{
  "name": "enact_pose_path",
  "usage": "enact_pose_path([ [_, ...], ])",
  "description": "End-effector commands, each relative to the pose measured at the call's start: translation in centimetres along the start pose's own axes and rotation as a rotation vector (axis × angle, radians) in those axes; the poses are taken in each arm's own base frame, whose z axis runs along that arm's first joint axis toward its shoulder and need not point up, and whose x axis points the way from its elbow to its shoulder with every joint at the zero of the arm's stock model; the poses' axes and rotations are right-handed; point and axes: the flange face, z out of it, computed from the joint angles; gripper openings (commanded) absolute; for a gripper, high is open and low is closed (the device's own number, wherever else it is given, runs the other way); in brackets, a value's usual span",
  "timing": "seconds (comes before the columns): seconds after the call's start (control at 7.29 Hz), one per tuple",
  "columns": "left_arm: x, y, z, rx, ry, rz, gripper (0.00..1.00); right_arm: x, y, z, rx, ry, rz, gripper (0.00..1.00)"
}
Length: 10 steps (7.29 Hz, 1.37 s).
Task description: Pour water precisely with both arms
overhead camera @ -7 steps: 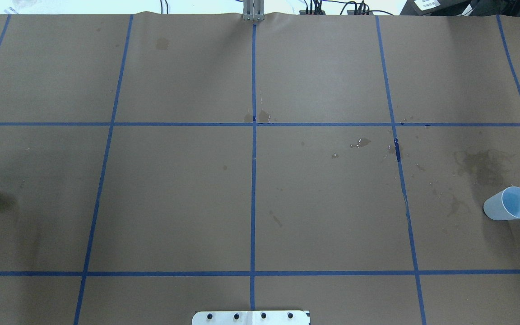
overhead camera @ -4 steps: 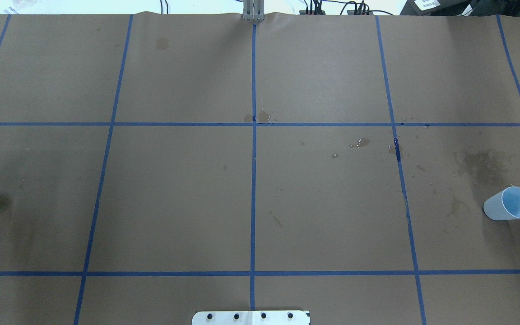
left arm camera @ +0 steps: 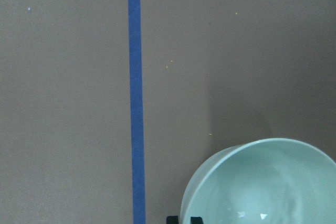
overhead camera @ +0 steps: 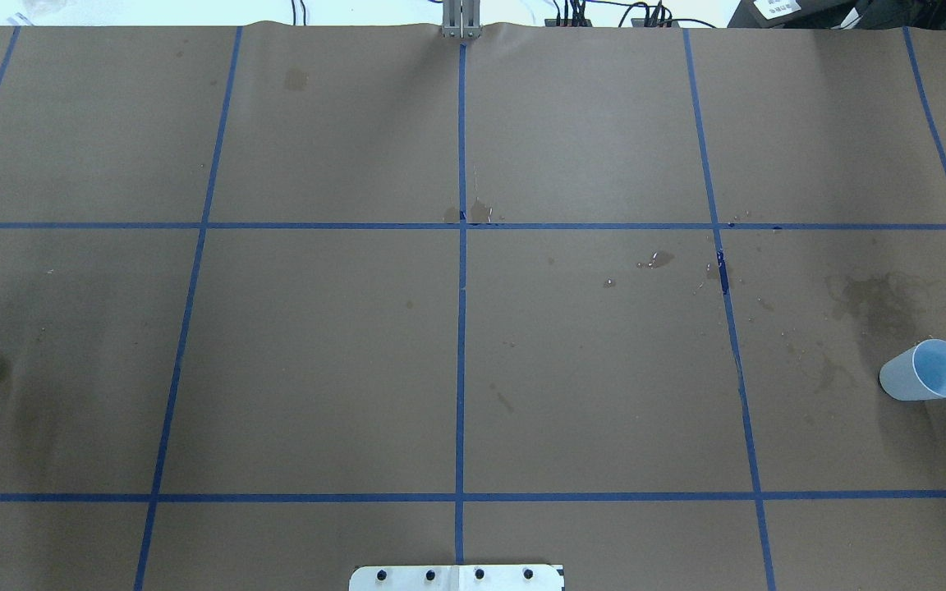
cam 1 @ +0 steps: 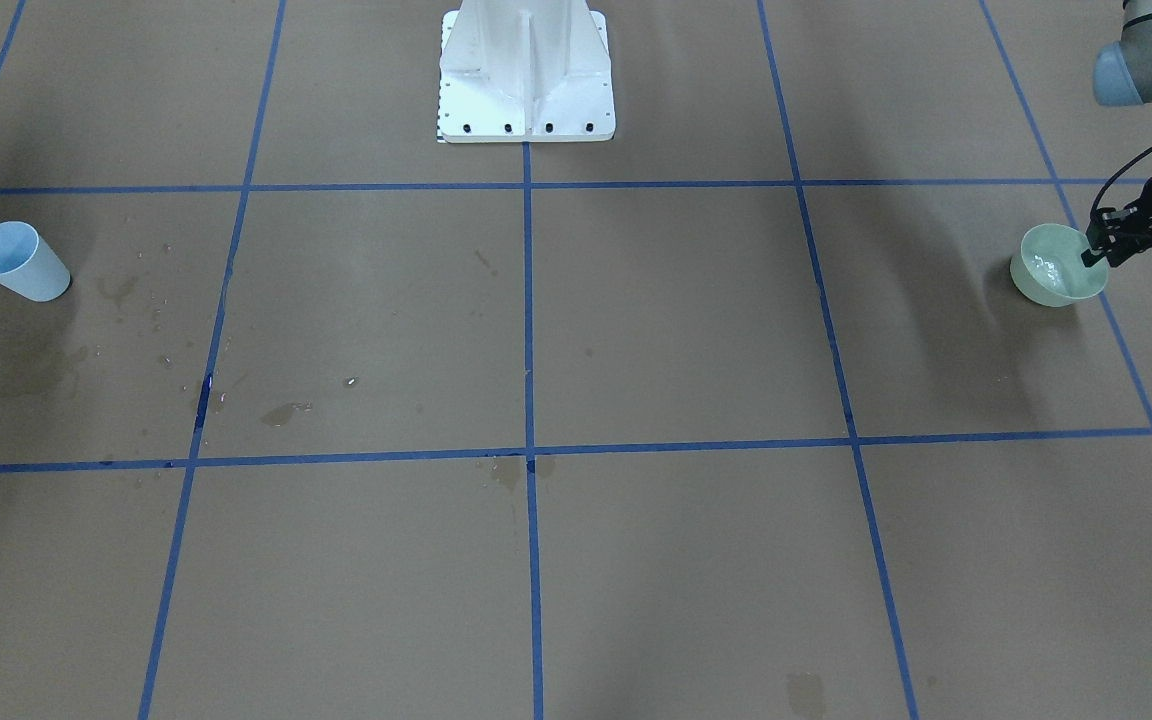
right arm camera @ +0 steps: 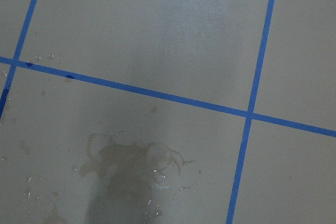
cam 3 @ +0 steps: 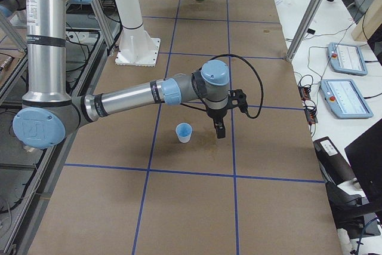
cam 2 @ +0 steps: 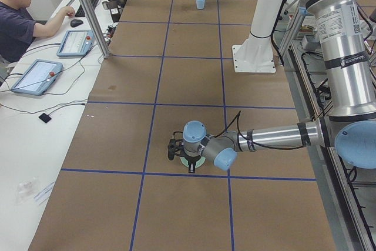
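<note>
While my left gripper (cam 1: 1093, 258) lets go of the rim of the bowl (cam 1: 1034, 288), the water (left arm camera: 262, 192) lies rippled inside it; none looks poured yet. My right gripper (cam 3: 218, 131) hangs just beside the cup (cam 3: 184, 132), and I cannot tell whether it is spread. Grasping the cup and pouring remain, I judge.

Left arm (cam 2: 338, 39): thick silver-grey tubes, black bands at the joints, small black lettering down one tube.
Right arm (cam 3: 45, 58): the same grey tubing, also banded in black.
Joint caps (cam 2: 354, 148): round, light blue.
Cables (cam 3: 258, 86): thin, black, looping at the wrists.
Left gripper (cam 1: 1096, 256): black, slim-fingered.
Right gripper (cam 3: 218, 131): black.
Pedestal (cam 1: 526, 60): white and ribbed, with a flared base plate edged by dark screws (cam 1: 508, 128).
</note>
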Motion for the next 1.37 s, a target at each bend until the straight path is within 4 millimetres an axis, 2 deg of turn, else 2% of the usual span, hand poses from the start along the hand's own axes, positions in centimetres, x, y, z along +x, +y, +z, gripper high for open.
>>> enact_pose_path([
  [0.0, 0.3, -1.7, -2.6, 0.062, 0.015, -0.012, 1.0, 0.0, 0.0, 0.0, 0.001, 0.001, -0.001, 0.99],
  [0.14, 2.0, -3.8, -3.1, 0.05, 0.028, -0.015, 1.0, 0.1, 0.1, 0.1, -0.003, 0.001, 0.002, 0.99],
  [0.41, 8.1, -9.8, -6.1, 0.034, 0.013, 0.019, 1.0, 0.3, 0.2, 0.3, -0.008, 0.002, 0.007, 1.0],
  [0.69, 12.0, -16.5, -13.3, -0.003, -0.041, 0.072, 1.0, 0.7, 0.3, 0.8, -0.021, 0.002, 0.017, 1.0],
  [0.82, 11.5, -18.3, -15.9, -0.019, -0.06, 0.104, 1.0, 1.1, 0.4, 1.2, -0.036, 0.002, 0.032, 1.0],
  [0.96, 8.3, -18.5, -17.4, -0.007, -0.068, 0.147, 1.0, 1.6, 0.6, 1.8, -0.053, 0.003, 0.04, 1.0],
  [1.1, 4.5, -18.1, -18.2, -0.002, -0.075, 0.151, 1.0, 3.0, 1.0, 2.8, -0.074, 0.002, -0.015, 1.0],
  [1.24, -1.1, -16.3, -17.8, -0.023, -0.081, 0.172, 1.0, 3.8, 1.4, 2.8, -0.078, 0.005, -0.024, 1.0],
])
